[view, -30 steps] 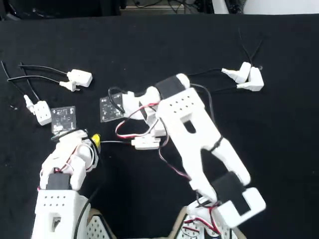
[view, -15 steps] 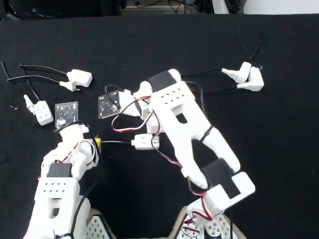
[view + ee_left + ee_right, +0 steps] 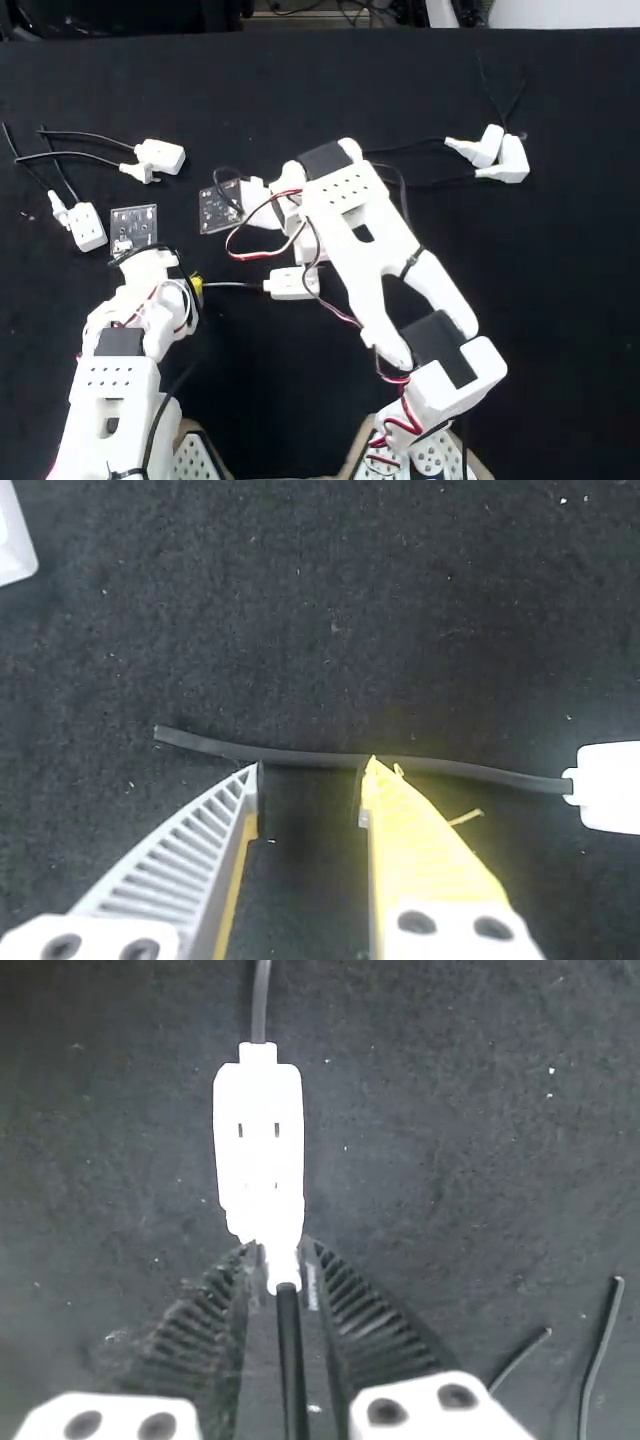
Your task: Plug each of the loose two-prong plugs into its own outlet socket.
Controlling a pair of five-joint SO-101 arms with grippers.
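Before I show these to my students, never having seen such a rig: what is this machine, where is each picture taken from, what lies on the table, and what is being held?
Two white robot arms, left and right, work at a black table. One picture looks down from overhead. The others come from a camera on each arm's wrist. Loose plugs and sockets on black cords lie at upper left and upper right. The right gripper pinches a two-prong plug at the end of a white outlet socket. The left gripper is open, its tips at a black cable, gripping nothing.
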